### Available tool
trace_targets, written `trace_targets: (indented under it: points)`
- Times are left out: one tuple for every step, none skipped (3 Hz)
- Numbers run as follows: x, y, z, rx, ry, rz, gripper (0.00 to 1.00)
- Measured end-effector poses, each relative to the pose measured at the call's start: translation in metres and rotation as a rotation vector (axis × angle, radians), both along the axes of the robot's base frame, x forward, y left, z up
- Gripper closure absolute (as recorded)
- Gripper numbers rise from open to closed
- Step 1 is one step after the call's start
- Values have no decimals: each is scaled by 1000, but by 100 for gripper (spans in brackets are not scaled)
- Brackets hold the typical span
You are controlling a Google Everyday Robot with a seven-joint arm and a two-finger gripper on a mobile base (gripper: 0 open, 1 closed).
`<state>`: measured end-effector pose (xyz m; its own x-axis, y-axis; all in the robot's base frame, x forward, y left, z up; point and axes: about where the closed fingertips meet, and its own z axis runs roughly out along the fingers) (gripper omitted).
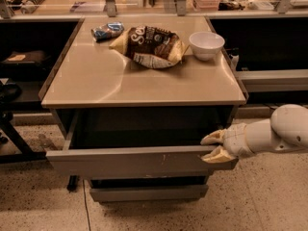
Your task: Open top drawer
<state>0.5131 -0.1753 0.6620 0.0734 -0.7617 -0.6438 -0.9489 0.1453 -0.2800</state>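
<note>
Camera view: I am looking down at the grey cabinet from the front, the only angle I am getting.
Top drawer (130, 161): it is standing pulled out from under the cabinet top (96, 81), with its wide front panel facing me and pale scuffs right of centre.
Drawer interior: it is lying in deep shadow, so I am making out only plain dark walls.
Gripper (212, 147): it is sitting at the right end of the drawer front, with one finger behind the top edge and one in front, pinching that edge.
Arm (269, 134): it is reaching in from the right and is being cut off by the frame edge.
Lower drawer front (149, 193): it is showing beneath, with its upper part in view below a dark gap.
Cabinet top items: a chip bag (151, 44) is lying between a blue can (107, 31) and a white bowl (207, 44). The bag's print is too blurred for me to read.
</note>
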Motion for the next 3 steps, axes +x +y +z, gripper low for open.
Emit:
trace_targets:
  points:
    - [-16,8,11,11,-1,30,100]
    - [-16,8,11,11,-1,30,81]
    - [-12,11,9,7,4,37,58]
